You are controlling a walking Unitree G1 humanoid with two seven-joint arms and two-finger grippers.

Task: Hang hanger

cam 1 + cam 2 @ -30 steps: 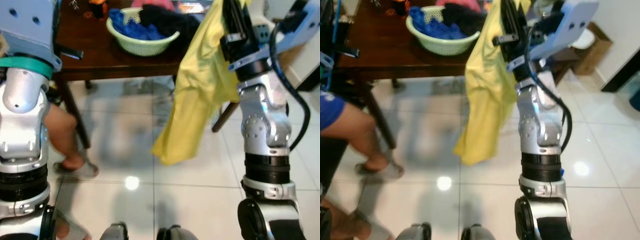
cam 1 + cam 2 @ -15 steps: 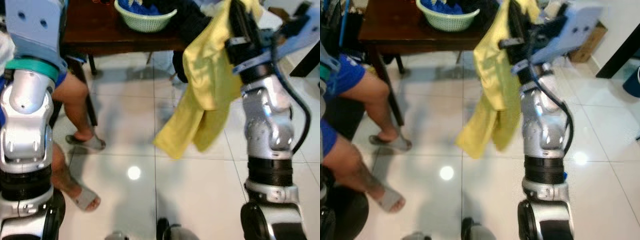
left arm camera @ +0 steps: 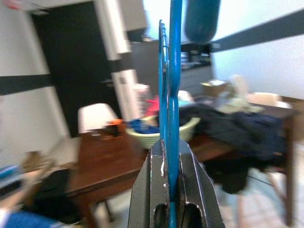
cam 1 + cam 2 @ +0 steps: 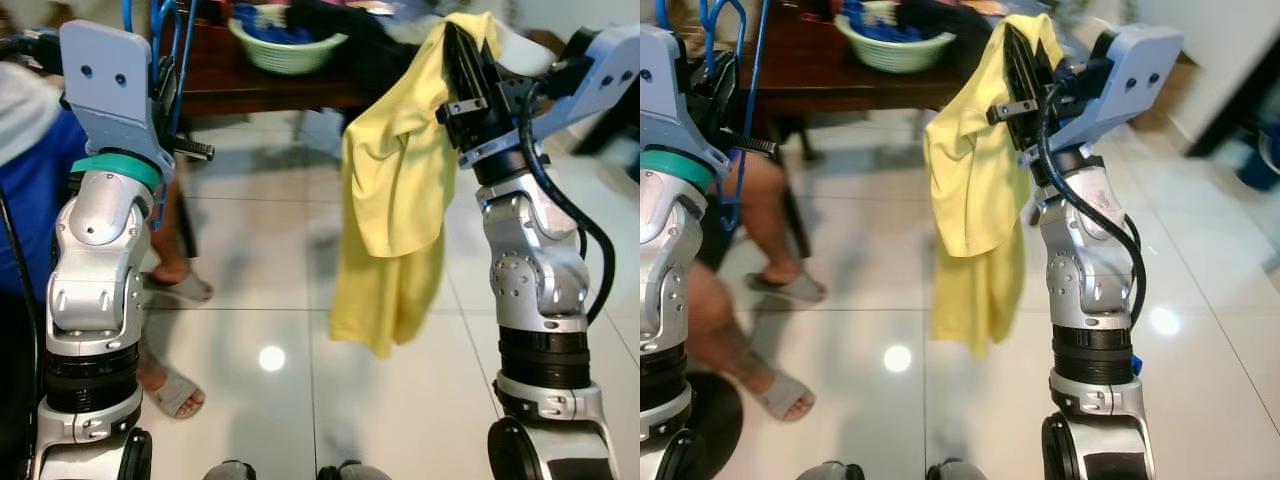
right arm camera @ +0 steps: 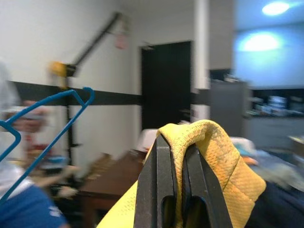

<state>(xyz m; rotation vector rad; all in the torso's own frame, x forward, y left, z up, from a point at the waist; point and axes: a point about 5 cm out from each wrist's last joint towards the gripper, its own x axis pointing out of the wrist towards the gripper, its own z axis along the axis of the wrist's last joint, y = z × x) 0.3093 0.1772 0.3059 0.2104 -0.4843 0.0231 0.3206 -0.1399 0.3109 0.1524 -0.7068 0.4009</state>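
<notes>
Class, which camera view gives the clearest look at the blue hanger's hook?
The right wrist view: the blue hanger shows its hook and sloping arms side-on. The left wrist view sees it edge-on, clamped in the left gripper. The eye views show blue loops above that arm.

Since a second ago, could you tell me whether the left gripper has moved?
Yes. The left gripper has come up beside the brown table, holding the blue hanger; a second ago it was partly out of sight.

The blue hanger (image 3: 169,90) stands upright, its thin plastic frame pinched edge-on. The yellow shirt (image 4: 400,200) hangs limp, its top fold clamped, its hem dangling above the floor.
</notes>
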